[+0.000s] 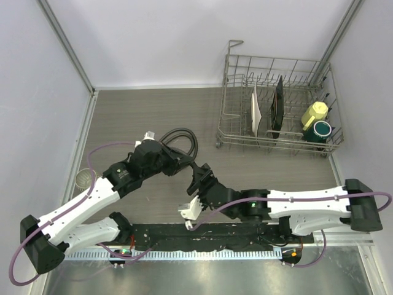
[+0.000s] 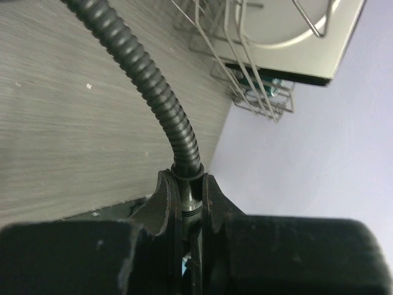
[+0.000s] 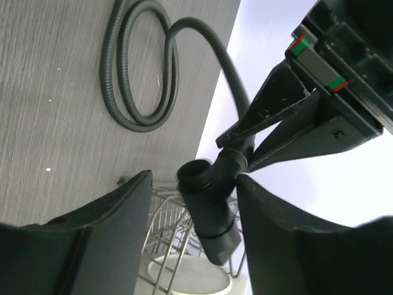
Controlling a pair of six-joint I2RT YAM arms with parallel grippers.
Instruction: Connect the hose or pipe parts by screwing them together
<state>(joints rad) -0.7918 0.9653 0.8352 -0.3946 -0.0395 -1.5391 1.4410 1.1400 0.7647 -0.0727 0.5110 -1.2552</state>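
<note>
Left claw (image 2: 187, 179) pressed tight on the very end of the hose (image 2: 153, 86), holding that end up off the counter (image 1: 135, 117), roughly midway between the side edges and nearer the near edge than the far one. Rest of the hose lying in a loose loop on the counter behind. Small T-shaped fitting (image 3: 207, 212) sitting at the hose end, just past the left claw's tips, seemingly on the thread already; depth of engagement impossible to tell. Right claw (image 3: 193, 184) spread to either side of the fitting, one finger almost against it, a clear gap at the other; nothing gripped.

Likely trouble from here:
- Closing off-centre and shoving the fitting sideways, tilting it on the hose end and crossing the thread.
- Turning with a loose pinch and slipping round the smooth body without tightening.
- Twisting hard enough to spin the hose end inside the left claw, or to wind the hose and drag the loop.
- Releasing with the fitting barely caught and dropping it toward the near edge.

Dish rack (image 1: 276, 104) at the far right corner, well apart, no hazard.
</note>
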